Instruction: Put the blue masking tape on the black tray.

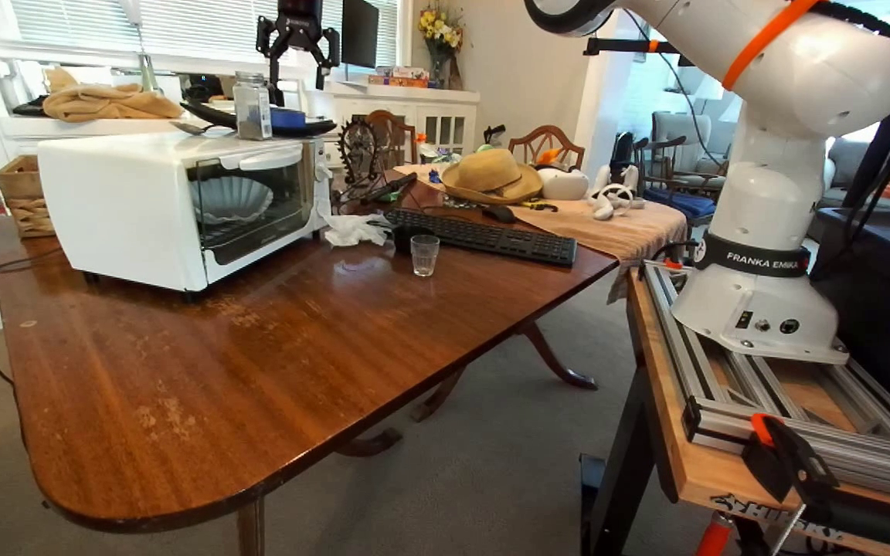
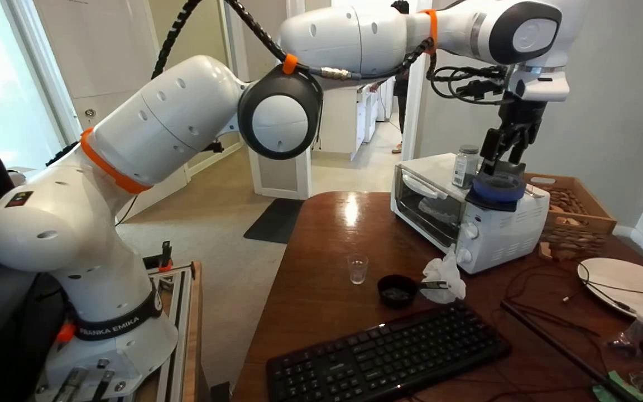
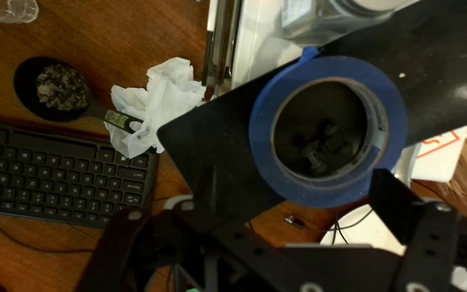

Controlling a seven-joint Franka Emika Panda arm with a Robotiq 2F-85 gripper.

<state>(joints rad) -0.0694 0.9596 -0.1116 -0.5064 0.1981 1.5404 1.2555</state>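
Observation:
The blue masking tape is a blue roll (image 1: 287, 118) lying flat on the black tray (image 1: 320, 127), which rests on top of the white microwave. The tape also shows in another exterior view (image 2: 499, 187) and in the wrist view (image 3: 261, 125), with the dark tray (image 3: 428, 73) under it. My gripper (image 1: 298, 83) points down just above the tape and tray, and also shows in an exterior view (image 2: 503, 161). In the wrist view my gripper (image 3: 294, 178) has its fingers wide apart, one beside the tape's edge, with nothing held. Whether a finger touches the tape cannot be told.
A glass jar (image 2: 465, 167) stands on the white microwave (image 2: 500, 237) close beside the tray and tape. A wicker basket (image 2: 584, 201) is behind the microwave. White tissue (image 2: 441, 279), a black ladle (image 2: 397, 291), a clear glass (image 2: 358, 269) and a keyboard (image 2: 388, 357) lie on the table.

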